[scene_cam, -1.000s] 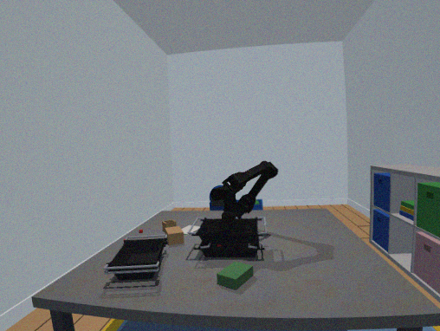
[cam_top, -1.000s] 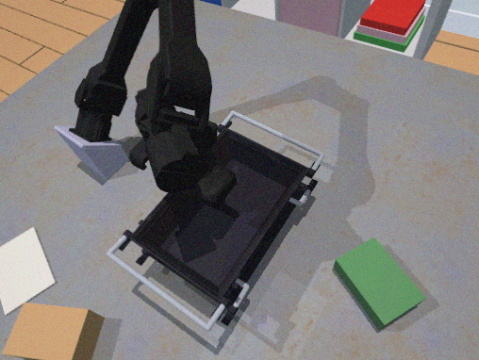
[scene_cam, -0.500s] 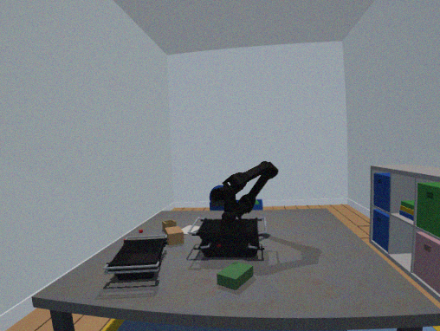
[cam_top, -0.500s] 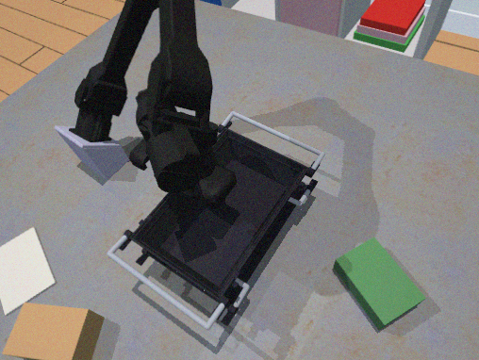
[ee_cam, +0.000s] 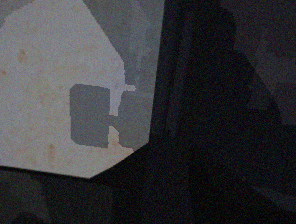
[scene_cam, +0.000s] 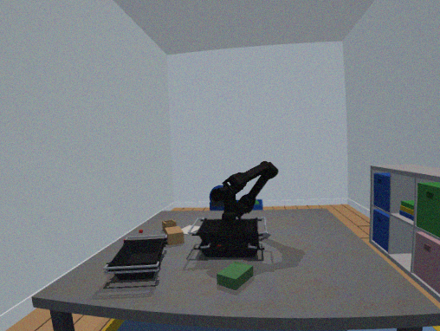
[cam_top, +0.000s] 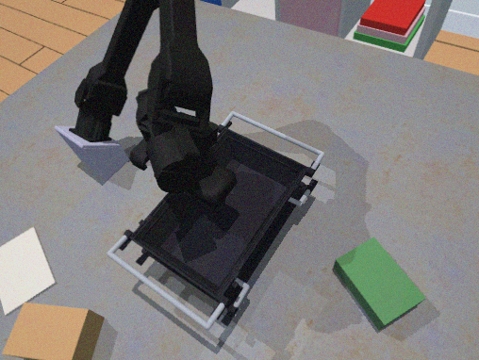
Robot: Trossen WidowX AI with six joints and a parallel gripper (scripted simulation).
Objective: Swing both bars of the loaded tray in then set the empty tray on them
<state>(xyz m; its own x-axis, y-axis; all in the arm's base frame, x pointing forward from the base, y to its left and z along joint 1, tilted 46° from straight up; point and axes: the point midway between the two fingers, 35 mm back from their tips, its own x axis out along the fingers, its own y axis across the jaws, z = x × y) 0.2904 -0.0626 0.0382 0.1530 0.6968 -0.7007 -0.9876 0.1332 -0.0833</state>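
The empty black tray [cam_top: 278, 160] [scene_cam: 212, 227] is over the loaded tray [cam_top: 269, 240] [scene_cam: 229, 252], roughly level and lined up with it. Its own two pale wire bars are swung out past its ends. My gripper [cam_top: 176, 195] [scene_cam: 231, 217] is shut on its long side wall, on the arm's side; the fingertips are mostly hidden by the wrist and dark. Short ends of the loaded tray's bars [cam_top: 302, 198] [cam_top: 244, 291] show just below the upper tray, turned inward. Contact between tray and bars cannot be told.
Another black tray [scene_cam: 130, 274] with wire bars stands apart at the left in the exterior view. A green block [cam_top: 379, 283] [scene_cam: 235, 275], a tan block [cam_top: 47, 330] [scene_cam: 174, 235], a white sheet [cam_top: 25, 270] and a lavender piece [cam_top: 104, 162] lie around the stack.
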